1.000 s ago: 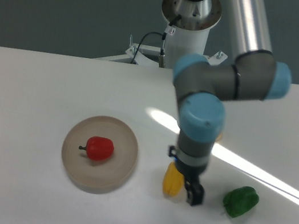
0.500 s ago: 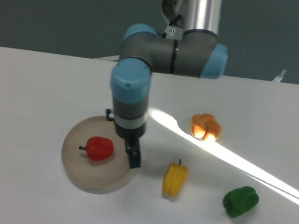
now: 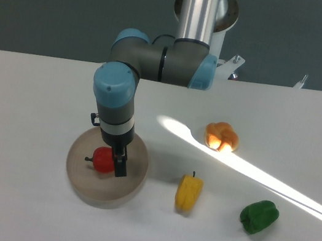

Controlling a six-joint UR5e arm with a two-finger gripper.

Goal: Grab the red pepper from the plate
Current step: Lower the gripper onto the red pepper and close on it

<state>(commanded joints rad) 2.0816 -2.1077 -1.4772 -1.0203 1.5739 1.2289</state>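
The red pepper (image 3: pixel 102 159) lies on the round beige plate (image 3: pixel 131 181) at the lower left of the table. My gripper (image 3: pixel 116 164) hangs straight down over the plate, low at the pepper's right side. One dark finger (image 3: pixel 120 165) shows in front of the pepper and hides its right part. The other finger is hidden, so I cannot tell how wide the jaws stand or whether they touch the pepper. The pepper's dark stem points left.
A yellow pepper (image 3: pixel 188 192) lies right of the plate. A green pepper (image 3: pixel 258 216) lies further right. An orange, lumpy item (image 3: pixel 221 135) sits in a bright band of light that crosses the table. The arm's base stands at the back.
The arm has swung left from the yellow pepper to the plate. The gripper now sits down at the red pepper, which has stayed in place.
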